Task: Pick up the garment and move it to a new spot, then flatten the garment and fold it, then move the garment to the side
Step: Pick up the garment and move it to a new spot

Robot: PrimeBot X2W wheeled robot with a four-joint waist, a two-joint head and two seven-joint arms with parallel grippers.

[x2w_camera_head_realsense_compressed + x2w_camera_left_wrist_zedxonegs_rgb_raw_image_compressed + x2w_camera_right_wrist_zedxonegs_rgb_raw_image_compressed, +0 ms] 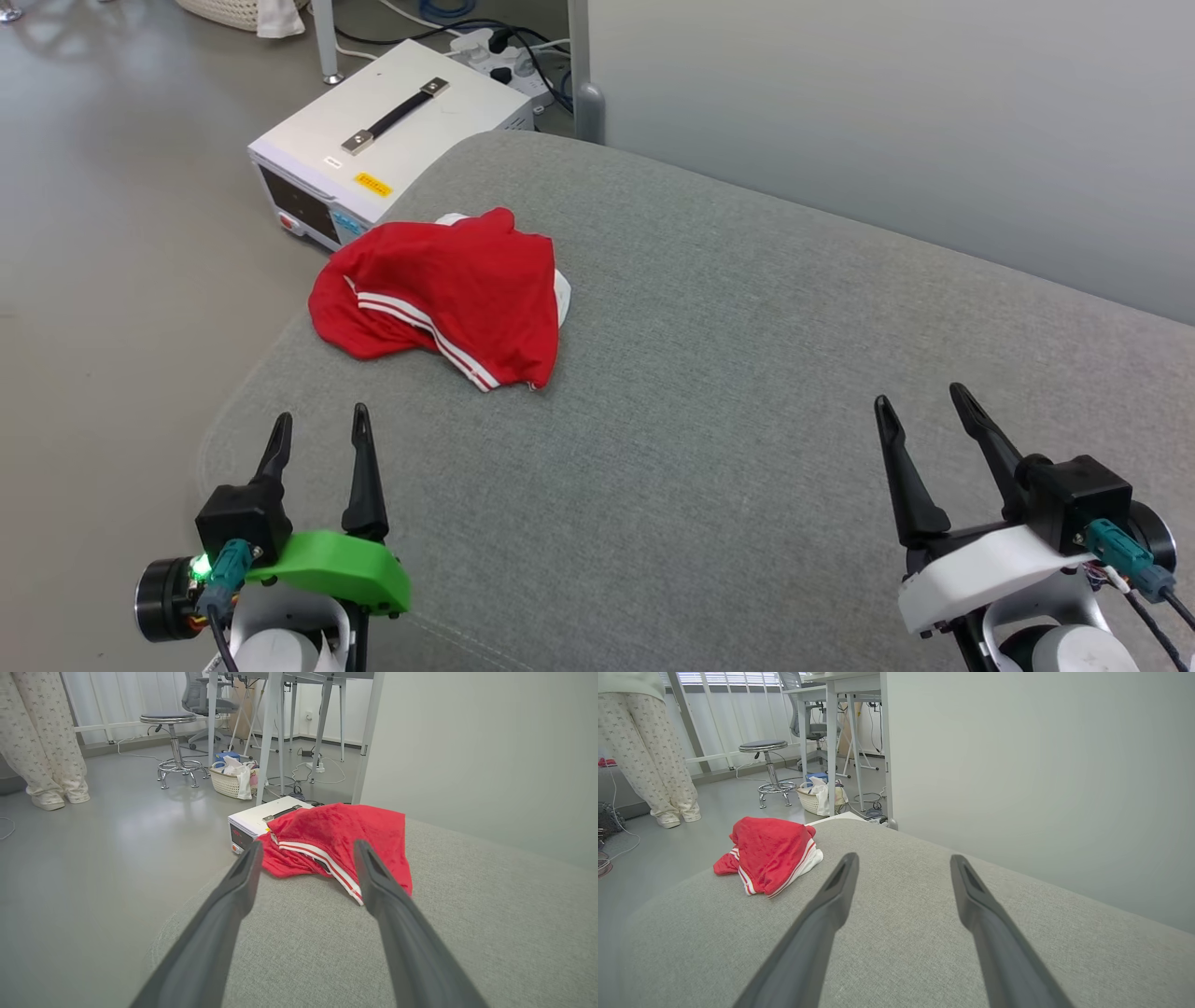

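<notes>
Now: both grippers are over the grey padded surface (747,373), neither touching cloth.

L gripper (322,417): approx 7 o'clock in head view, fingers pointing up-frame and spread wide, nothing btwn them. R gripper (920,397): approx 4 o'clock, also wide apart and holding nothing.

Garment (439,289): a crumpled red heap at approx 11 o'clock in head view, near the surface's rounded left edge. Red-and-white striped trim runs across its near side, and a white part peeks out at its far right. It lies approx 1 o'clock from my L gripper, near but clearly apart. From my R gripper it is approx 10 o'clock, well apart.

L wrist view: garment (336,835) is at 12 o'clock, seen beyond the tips of my L gripper (308,845). The striped hem lines up w/ my right finger (397,933) in frame, but head view shows a gap. R wrist view: garment (768,851) is at 10 o'clock, off to the side of my R gripper (903,858), w/ only grey fabric btwn the fingers.

Surroundings: a white box unit (392,131) w/ black handle is on the floor just beyond the garment. In L wrist view, a person's legs (42,742) in patterned trousers stand at approx 10 o'clock. A stool (170,718) and a basket (226,781) are at approx 11 o'clock, by the table legs.
</notes>
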